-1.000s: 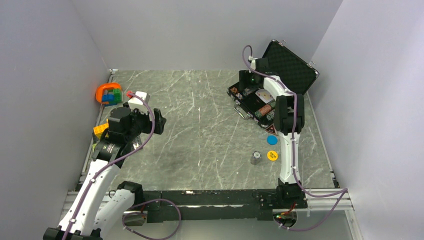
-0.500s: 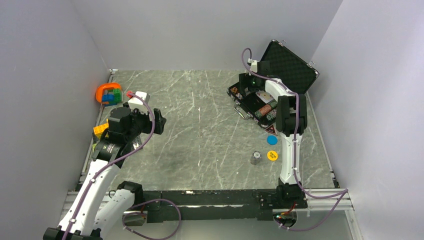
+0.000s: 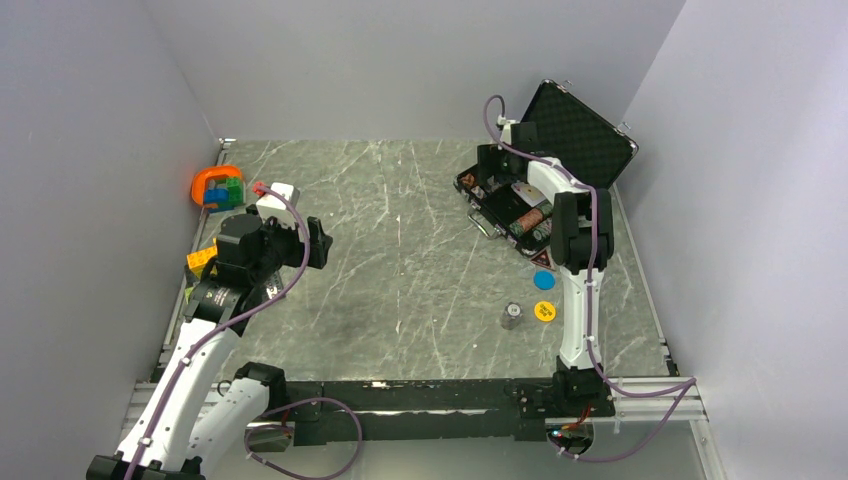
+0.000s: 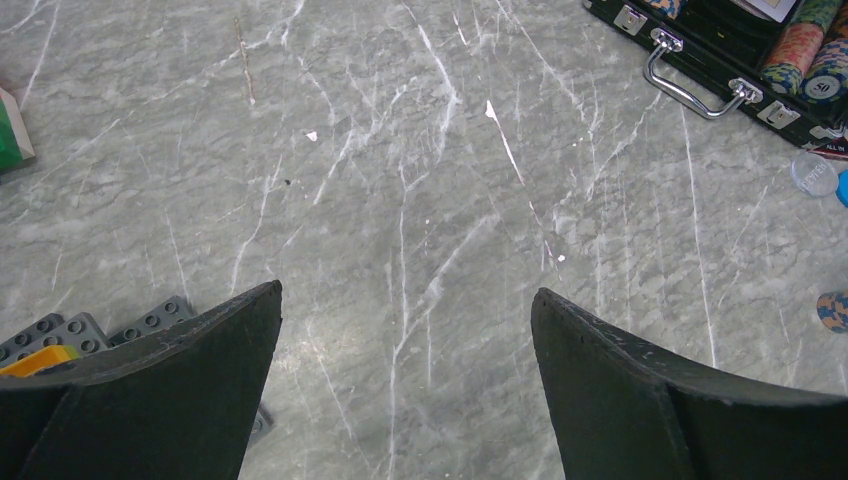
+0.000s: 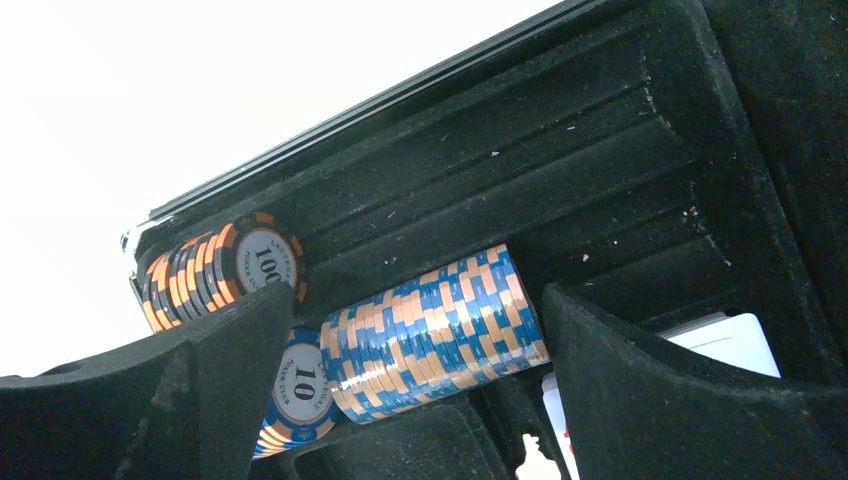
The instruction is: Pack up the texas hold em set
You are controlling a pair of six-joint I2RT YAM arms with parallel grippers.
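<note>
The black briefcase (image 3: 578,128) stands open at the back right, lid up, its foam tray (image 3: 497,213) holding chip rows and a card. My right gripper (image 3: 493,166) is down in the tray's far left end, jaws open. In the right wrist view a blue-and-orange chip stack (image 5: 435,335) lies in a foam groove between the fingers of my right gripper (image 5: 418,345), beside an orange-and-black stack (image 5: 215,268) and a white card (image 5: 735,345). On the table lie a blue disc (image 3: 543,280), a yellow disc (image 3: 544,311) and a small chip stack (image 3: 511,316). My left gripper (image 3: 321,243) is open and empty.
An orange ring with coloured blocks (image 3: 217,187) sits at the back left by the wall. A grey stud plate with a yellow block (image 4: 60,338) lies under my left gripper (image 4: 405,300). The case handle (image 4: 695,85) faces the table's middle. Walls close in on three sides.
My right gripper has shifted slightly left and toward the front inside the case. The left arm has not moved.
</note>
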